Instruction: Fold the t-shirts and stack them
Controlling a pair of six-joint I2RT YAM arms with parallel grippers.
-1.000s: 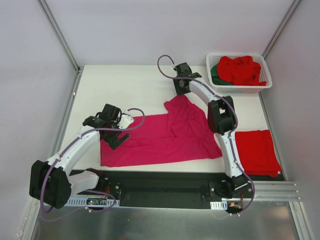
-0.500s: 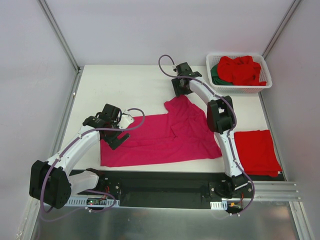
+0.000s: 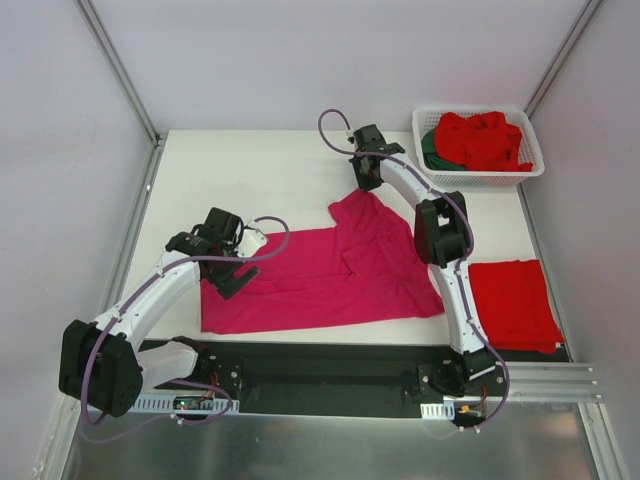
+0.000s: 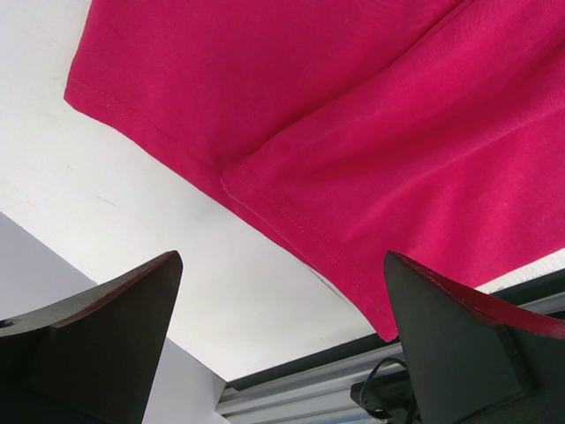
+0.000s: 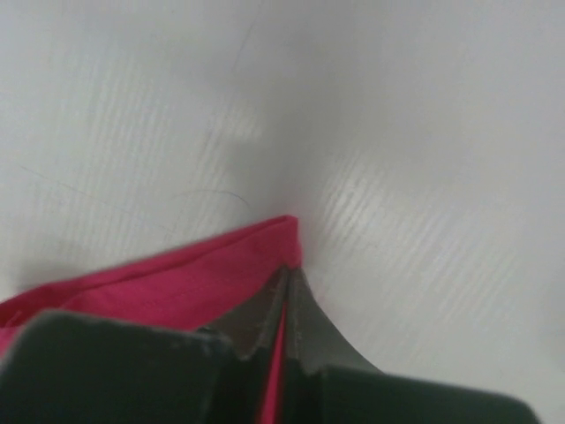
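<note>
While the left jaws hang spread wide just over the pink shirt's left hem, holding nothing, we'd drop them and pinch that hem before anything lifts, so the fold comes over even. The shirt's spread mid-counter. The right jaws are pressed together on its far corner; pull that gently and low. Pose-wise: left arm bent, wrist tipped down; right arm stretched far forward. A folded red shirt lies at right.

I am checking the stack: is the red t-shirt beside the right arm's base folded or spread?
Folded. The red t-shirt lies as a flat, compact rectangle with no sleeves sticking out.
</note>
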